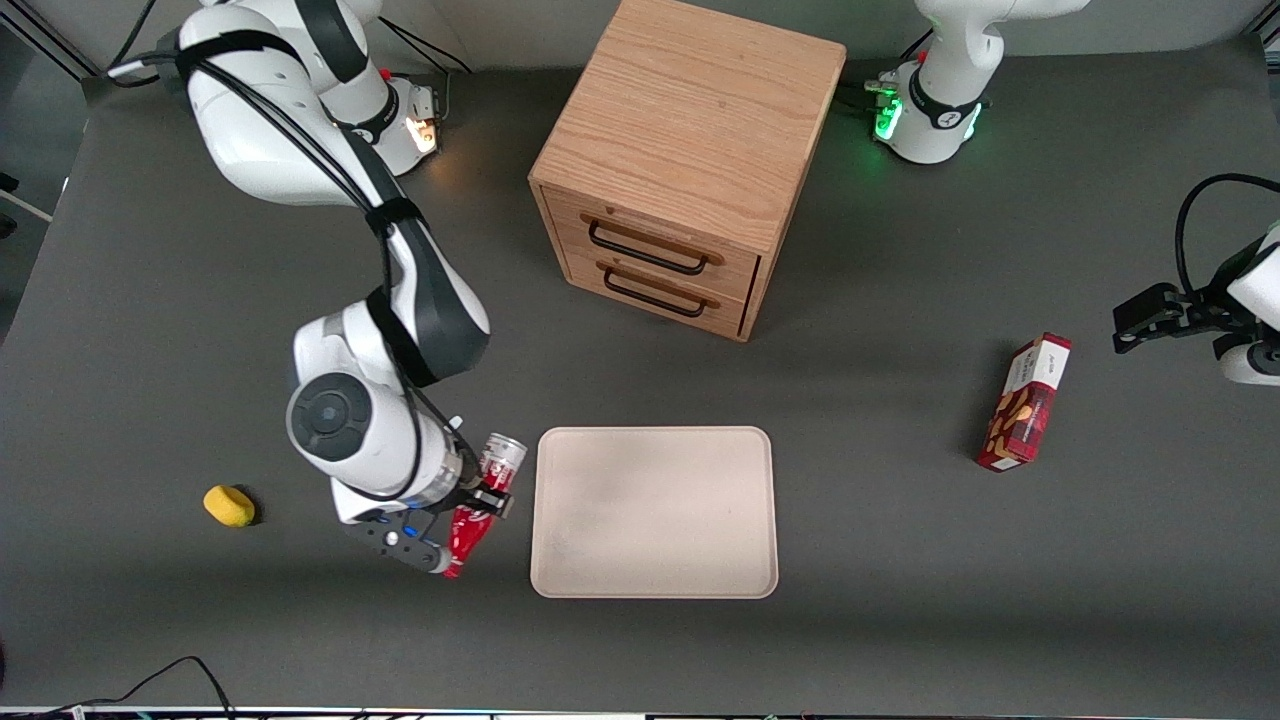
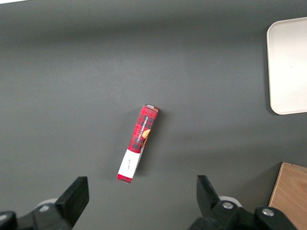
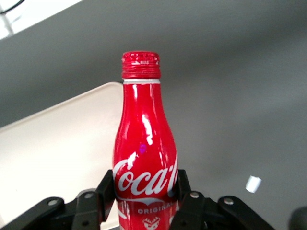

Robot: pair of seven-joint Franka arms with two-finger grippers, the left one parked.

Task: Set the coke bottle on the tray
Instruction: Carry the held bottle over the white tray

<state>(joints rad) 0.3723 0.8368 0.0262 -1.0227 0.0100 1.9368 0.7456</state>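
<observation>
The white right arm bends down over the dark grey table (image 1: 150, 300), its wrist tilted, carrying the black two-finger gripper (image 1: 480, 497) just beside the flat beige rectangular tray (image 1: 655, 512), at the tray's edge toward the working arm's end. The 2 fingers (image 3: 108, 184) are clamped on the body of the small slim red coke bottle (image 3: 144, 158), which lies tilted in the grasp, silvery base end farther from the front camera than its red cap. White script on it reads "Coca", with "ORIGINAL" beneath. A wooden 2-drawer cabinet (image 1: 680, 160) stands farther from the front camera than the tray.
</observation>
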